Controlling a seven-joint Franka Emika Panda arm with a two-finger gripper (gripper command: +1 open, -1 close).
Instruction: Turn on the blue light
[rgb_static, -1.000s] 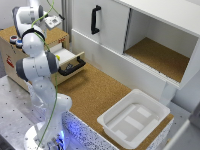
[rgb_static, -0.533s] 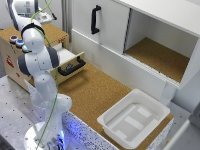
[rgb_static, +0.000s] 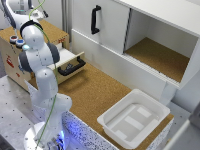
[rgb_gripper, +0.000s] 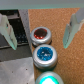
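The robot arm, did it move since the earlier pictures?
Yes. In the exterior view the robot arm has swung toward the view's left and up, over the wooden box where the blue light sits, away from the open drawer.

Glossy white jointed arm (rgb_static: 39, 60) with dark joint bands, a thin green cable (rgb_static: 48, 107), pale translucent fingers (rgb_gripper: 7, 31).

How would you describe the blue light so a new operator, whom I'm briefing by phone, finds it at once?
Start at the wooden box on the exterior view's left, behind the white robot arm. On its top sits a short row of small round button lamps. The blue light is the blue-capped one in the middle, between the red-capped button and the green-capped button.
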